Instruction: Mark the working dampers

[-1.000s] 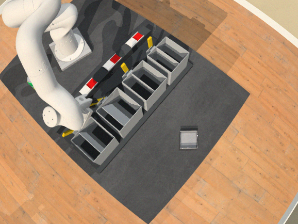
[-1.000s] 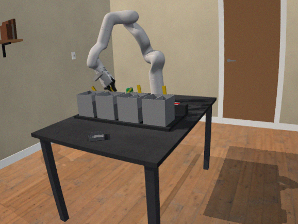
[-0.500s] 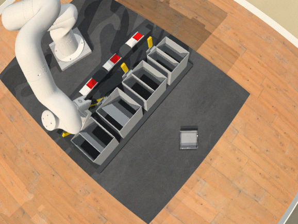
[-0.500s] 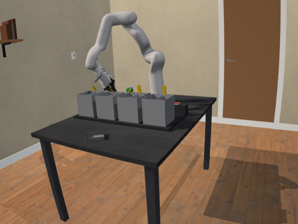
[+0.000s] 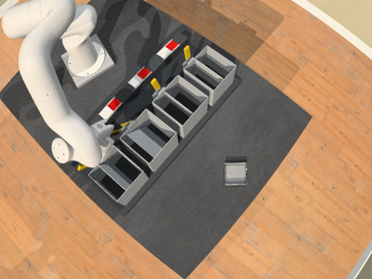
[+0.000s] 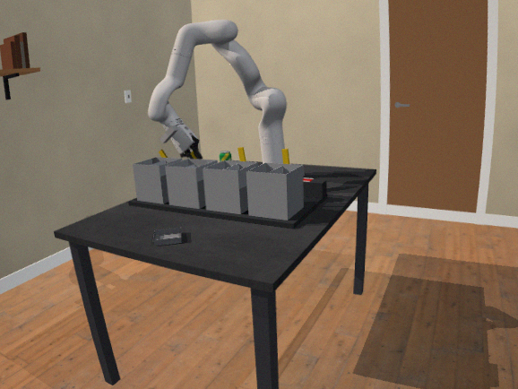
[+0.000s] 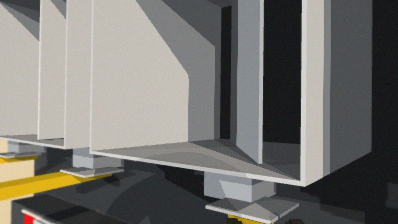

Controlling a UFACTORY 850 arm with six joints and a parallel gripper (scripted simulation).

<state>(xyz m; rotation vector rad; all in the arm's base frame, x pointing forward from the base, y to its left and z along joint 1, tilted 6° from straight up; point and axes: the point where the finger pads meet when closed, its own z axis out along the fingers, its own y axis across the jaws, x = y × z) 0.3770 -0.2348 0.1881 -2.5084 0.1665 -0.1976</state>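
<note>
Four grey open-topped dampers stand in a row: the first (image 5: 117, 178), second (image 5: 149, 141) (image 7: 200, 100), third (image 5: 180, 104) and fourth (image 5: 210, 72). Each has a yellow lever on the arm's side; the third's lever (image 5: 155, 84) and the fourth's lever (image 5: 186, 51) stand upright. My gripper (image 5: 114, 129) (image 6: 194, 150) is shut on the second damper's yellow lever (image 5: 123, 124), which is swung down flat. That damper's blade (image 5: 145, 139) lies tilted. Three sliders (image 5: 110, 107) (image 5: 139, 77) (image 5: 168, 49) show red beside white covers. The first damper's slider is hidden under the arm.
A small clear tray (image 5: 235, 173) (image 6: 168, 236) lies on the black table (image 6: 251, 255) in front of the row. A green can (image 6: 224, 155) stands behind the dampers. The arm's base (image 5: 87, 62) sits at the table's back. The dampers rest on a dark rail (image 6: 215, 213).
</note>
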